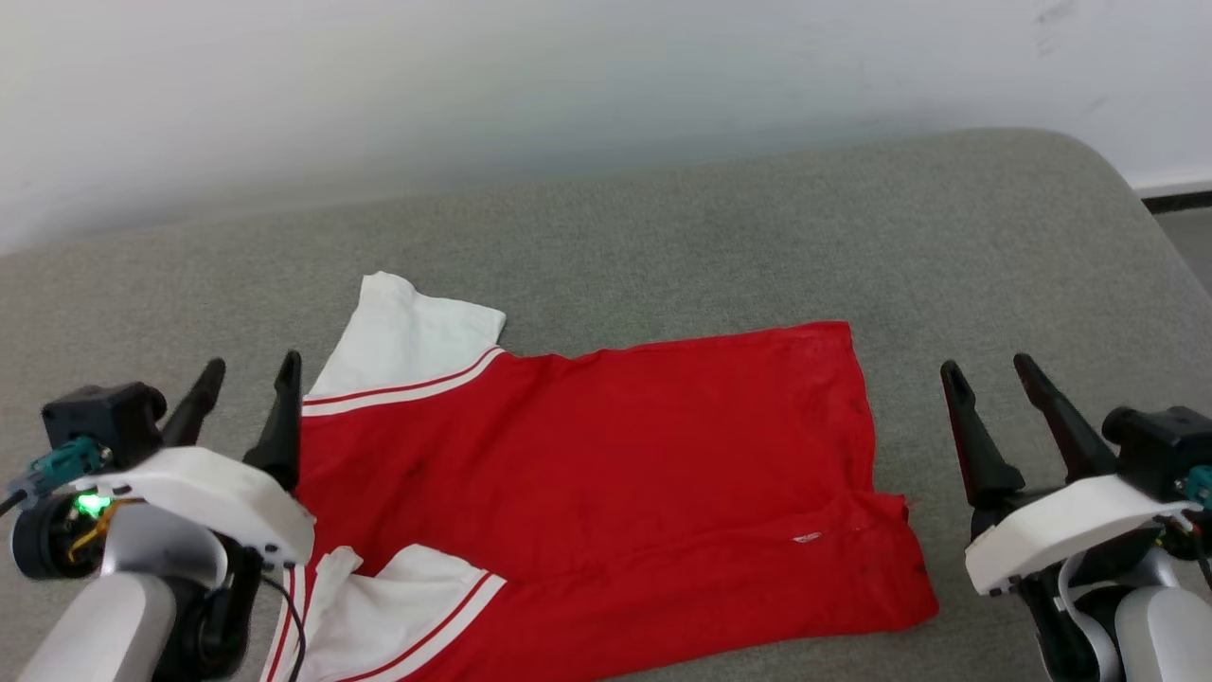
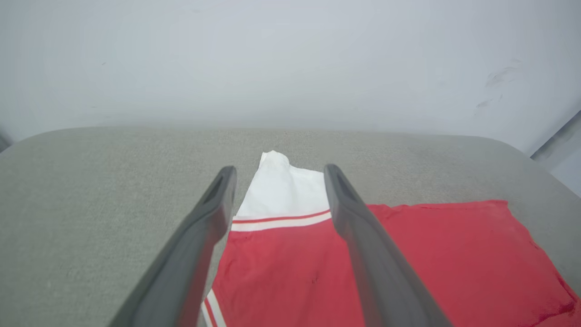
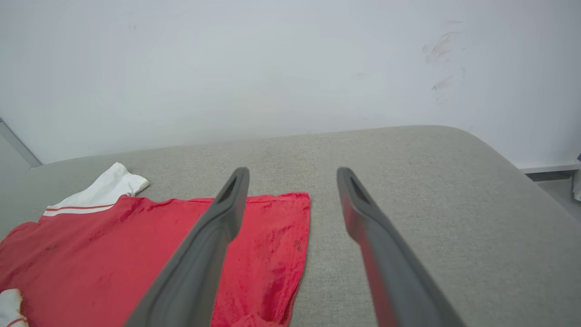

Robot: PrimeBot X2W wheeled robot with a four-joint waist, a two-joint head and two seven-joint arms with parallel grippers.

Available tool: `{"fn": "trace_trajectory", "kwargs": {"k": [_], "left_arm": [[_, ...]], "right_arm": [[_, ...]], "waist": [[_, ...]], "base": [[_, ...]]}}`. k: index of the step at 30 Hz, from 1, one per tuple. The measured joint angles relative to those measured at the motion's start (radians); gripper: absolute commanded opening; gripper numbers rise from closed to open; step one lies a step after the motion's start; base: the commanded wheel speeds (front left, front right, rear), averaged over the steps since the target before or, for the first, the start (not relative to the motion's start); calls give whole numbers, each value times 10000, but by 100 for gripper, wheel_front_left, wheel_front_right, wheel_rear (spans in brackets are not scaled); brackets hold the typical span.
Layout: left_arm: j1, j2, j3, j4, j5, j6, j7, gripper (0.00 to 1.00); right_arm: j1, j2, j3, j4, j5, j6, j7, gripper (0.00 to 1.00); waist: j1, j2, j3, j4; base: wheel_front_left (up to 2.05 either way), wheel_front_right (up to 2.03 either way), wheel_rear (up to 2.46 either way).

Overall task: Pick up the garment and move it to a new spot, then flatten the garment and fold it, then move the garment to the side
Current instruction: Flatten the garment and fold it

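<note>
I can't read any text from here; the small white label (image 1: 807,537) on the garment (image 1: 606,445) is too tiny to make out.

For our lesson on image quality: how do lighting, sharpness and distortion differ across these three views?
Head view: even light, garment crisp, faint shadows. Left wrist view: paler, hazy colours, left gripper blurred near the lens. Right wrist view: same haze, right gripper soft close up, cushion edge bowed.
</note>
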Motion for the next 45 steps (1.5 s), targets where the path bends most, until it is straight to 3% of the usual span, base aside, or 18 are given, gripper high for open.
{"fn": "trace_trajectory", "kwargs": {"k": [6, 12, 19, 22, 28, 35, 36, 37, 38, 39, 45], "left_arm": [[-1475, -38, -54, 205, 702, 151, -339, 100], [-3351, 610, -29, 1145, 531, -470, 809, 100], [-5266, 1722, -351, 2596, -228, -1480, 3850, 100], [-5831, 2125, -499, 3233, -604, -1680, 5375, 100], [-6417, 2771, -844, 3985, -941, -1636, 7781, 100], [-6469, 3080, -1001, 4393, -1313, -1139, 9434, 100], [-6467, 3108, -995, 4380, -1371, -1060, 9578, 84], [-6463, 3124, -1009, 4351, -1386, -1016, 9716, 42], [-6451, 3122, -1032, 4280, -1404, -943, 9820, 13], [-6411, 3114, -1037, 4186, -1404, -863, 9831, 0], [-6203, 2660, -897, 4324, -1551, -869, 9022, 0]], "right_arm": [[-432, 458, 50, -905, -330, 0, -370, 100], [-935, 708, 345, -1197, -343, 2, -591, 100], [-1099, 876, 640, -980, -263, 0, -855, 100], [-1201, 924, 796, -815, -182, 0, -1003, 100], [-1218, 976, 1058, -514, 123, 0, -1206, 100], [-1309, 1012, 1306, -182, 397, 2, -1419, 100], [-1333, 1014, 1327, -142, 403, 0, -1448, 100], [-1368, 1014, 1340, -115, 426, 0, -1450, 100], [-1402, 1014, 1356, -79, 474, 2, -1450, 100], [-1423, 1016, 1365, -42, 485, 0, -1455, 100], [-1570, 1022, 1440, 153, 696, 2, -1440, 100]], "waist": [[0, 0, 811, -373], [1, 0, 1914, -902], [2, 0, 2739, -1859], [2, 0, 2969, -2227], [2, 0, 3346, -2775], [2, 0, 3779, -3086], [1, 0, 3815, -3112], [1, 0, 3847, -3127], [1, 0, 3876, -3133], [1, 0, 3898, -3133], [0, 0, 3897, -3040]], "base": [[0, 0, 0], [0, 0, 0], [0, 0, 0], [0, 0, 0], [0, 0, 0], [0, 0, 0], [0, 0, 0], [0, 0, 0], [0, 0, 0], [0, 0, 0], [0, 0, 0]]}}
